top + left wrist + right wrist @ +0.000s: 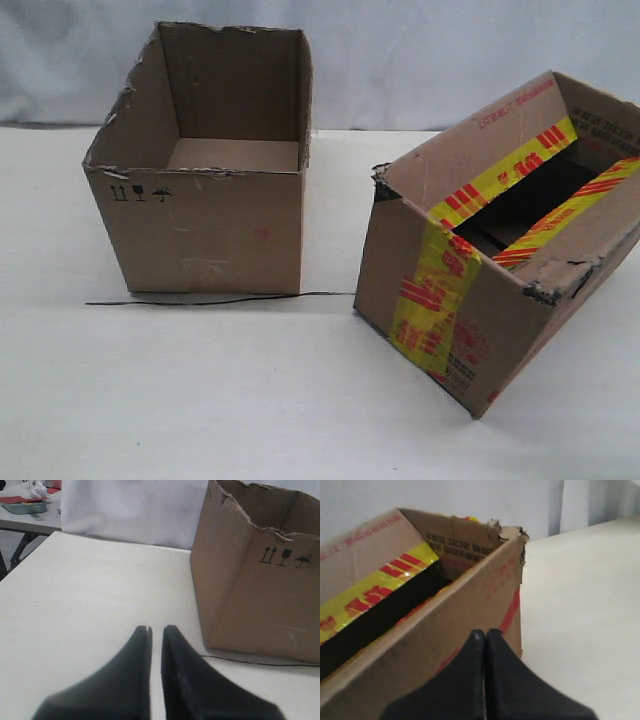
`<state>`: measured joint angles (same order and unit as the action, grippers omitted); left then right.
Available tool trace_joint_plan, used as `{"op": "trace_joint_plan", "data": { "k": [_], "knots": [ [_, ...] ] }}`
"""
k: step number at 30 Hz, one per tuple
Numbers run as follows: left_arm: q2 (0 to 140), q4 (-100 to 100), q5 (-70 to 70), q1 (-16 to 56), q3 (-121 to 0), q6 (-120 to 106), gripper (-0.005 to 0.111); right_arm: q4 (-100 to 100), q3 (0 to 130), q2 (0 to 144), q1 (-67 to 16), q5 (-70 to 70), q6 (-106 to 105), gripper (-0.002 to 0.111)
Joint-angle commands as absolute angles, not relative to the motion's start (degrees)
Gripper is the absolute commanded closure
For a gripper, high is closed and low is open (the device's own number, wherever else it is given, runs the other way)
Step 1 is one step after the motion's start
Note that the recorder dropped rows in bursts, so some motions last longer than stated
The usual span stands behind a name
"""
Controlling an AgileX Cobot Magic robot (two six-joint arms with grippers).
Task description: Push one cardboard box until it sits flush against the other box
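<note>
Fingers of your left gripper (156,629) lie nearly together, with only a sliver between them, and they hold nothing. The other box (260,605) stands ahead of them and off to one side, untouched, and is likely meant as the fixed stop. A thin black wire (220,299) runs along its front edge. Well apart from it sits the cardboard box (470,300), skewed, so you will need to square it as it travels. Your right gripper (485,632) has its fingers pressed together into one blunt tip, right at that box's outer side wall, which suits pushing. Contact I cannot confirm.

Thin black wire (220,299) lies on white table (200,400).
</note>
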<state>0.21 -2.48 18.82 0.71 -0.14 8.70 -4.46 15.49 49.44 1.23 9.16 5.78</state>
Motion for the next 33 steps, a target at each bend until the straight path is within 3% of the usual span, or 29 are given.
{"op": "trace_joint_plan", "data": {
  "k": [1,13,21,33],
  "knots": [
    [0.0,-2.5,17.6,0.6,0.0,8.6,0.107,-3.9,18.8,58.4,3.6,8.9,4.7,0.108],
    [0.0,-2.5,17.6,0.6,0.0,8.6,0.107,0.0,19.9,74.6,2.9,16.1,9.6,0.108],
    [0.0,-2.5,17.6,0.6,0.0,8.6,0.107,12.0,27.3,83.1,-4.0,17.5,19.7,0.108],
    [0.0,-2.5,17.6,0.6,0.0,8.6,0.107,16.7,39.4,95.8,-3.6,17.5,19.8,0.108]
  ]
}}
